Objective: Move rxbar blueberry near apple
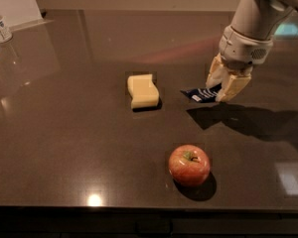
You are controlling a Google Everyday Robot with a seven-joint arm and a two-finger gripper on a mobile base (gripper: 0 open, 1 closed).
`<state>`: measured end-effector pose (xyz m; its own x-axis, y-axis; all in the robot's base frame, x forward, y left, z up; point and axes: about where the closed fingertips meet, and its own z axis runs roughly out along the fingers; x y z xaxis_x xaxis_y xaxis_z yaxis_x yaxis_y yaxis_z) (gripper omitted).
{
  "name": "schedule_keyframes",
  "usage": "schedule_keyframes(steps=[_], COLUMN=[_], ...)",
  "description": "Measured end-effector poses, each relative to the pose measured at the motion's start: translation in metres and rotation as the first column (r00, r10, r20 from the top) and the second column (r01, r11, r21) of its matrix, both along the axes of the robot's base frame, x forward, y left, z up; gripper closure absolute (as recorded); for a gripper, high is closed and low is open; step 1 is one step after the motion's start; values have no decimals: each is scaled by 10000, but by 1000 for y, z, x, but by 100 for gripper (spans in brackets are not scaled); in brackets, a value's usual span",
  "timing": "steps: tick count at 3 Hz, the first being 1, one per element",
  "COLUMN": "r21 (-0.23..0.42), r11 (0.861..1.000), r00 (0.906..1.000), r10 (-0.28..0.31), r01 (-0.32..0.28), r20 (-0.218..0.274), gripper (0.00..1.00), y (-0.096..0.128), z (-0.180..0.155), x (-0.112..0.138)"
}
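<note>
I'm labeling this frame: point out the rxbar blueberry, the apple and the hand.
rxbar blueberry (197, 94): camera view, wrapper's left end.
apple (188, 166): camera view, red front.
hand (219, 90): camera view, between fingertips, at bar's right end.

Gripper (219, 90), at upper right above the tabletop (64, 148): cream-tan fingers beneath a white-grey wrist housing, clamped on the rxbar blueberry (201, 94); bar wrapper dark navy with white text lines; apple (188, 165), below the gripper in view: red with yellowish patches, brown stem in a greenish dimple; wavy block (143, 90), beyond the bar from the gripper: pale yellow, unpatterned; tabletop: dark brown, glossy, with pale reflections; bottle (0, 28), farthest from the gripper: clear, white label.
</note>
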<state>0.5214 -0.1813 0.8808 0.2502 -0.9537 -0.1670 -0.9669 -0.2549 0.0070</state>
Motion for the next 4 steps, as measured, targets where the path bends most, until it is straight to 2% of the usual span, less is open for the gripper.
schedule_keyframes(steps=[2,3,4], r21=[949,905,809], r11=[9907,9920,9943], r00=[9952,9961,9976], r10=[-965,-881,-695], r01=[978,876,691], r20=[-182,23,22], gripper=[100,100,100], y=[8,13,12], z=[27,22,11], x=[-50,-46,-58])
